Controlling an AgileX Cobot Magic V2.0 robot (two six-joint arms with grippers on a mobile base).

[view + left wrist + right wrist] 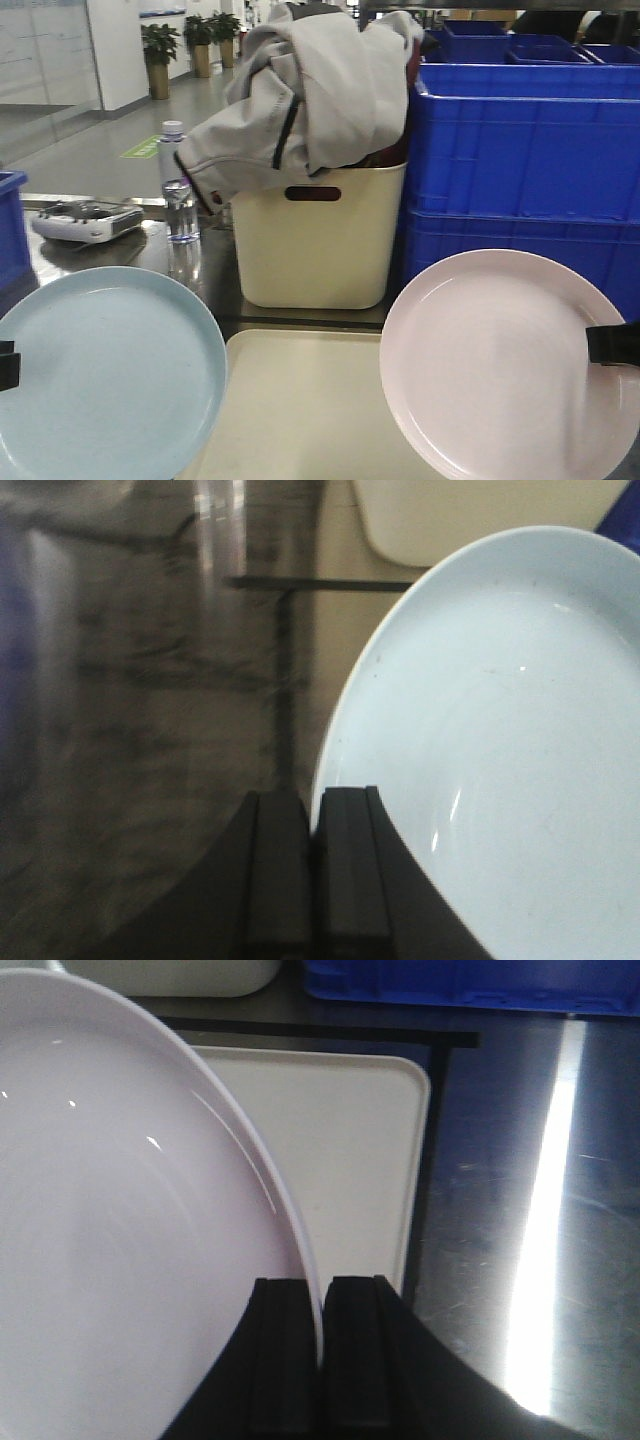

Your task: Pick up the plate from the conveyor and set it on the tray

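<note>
1. Furthest left in the front view, the left pincer (314, 805) is clamped narrowly on the rim of a light blue plate (105, 375). It holds the plate off the surface, tilted so its face turns toward the camera.
2. Behind that plate, a white device (85, 220) and a clear water bottle (180, 185) stand on the steel tabletop (500, 1210).
3. At the centre, the cream-beige tray (300, 400) lies flat on the tabletop. It sits between the two plates, and each plate's edge overlaps one side of it in the front view.
4. Just behind the tray stands a tall cream bin (315, 245) with a handle slot, and a grey jacket (300, 90) is draped over its top.
5. Right of the bin, blue crates (520, 150) are stacked.
6. In front of the crates, a pink plate (500, 360) hangs tilted, partly over the tray's right side.
7. Furthest right, the right pincer (322, 1290) grips the pink plate's rim, its fingers nearly together with the edge between them.
</note>
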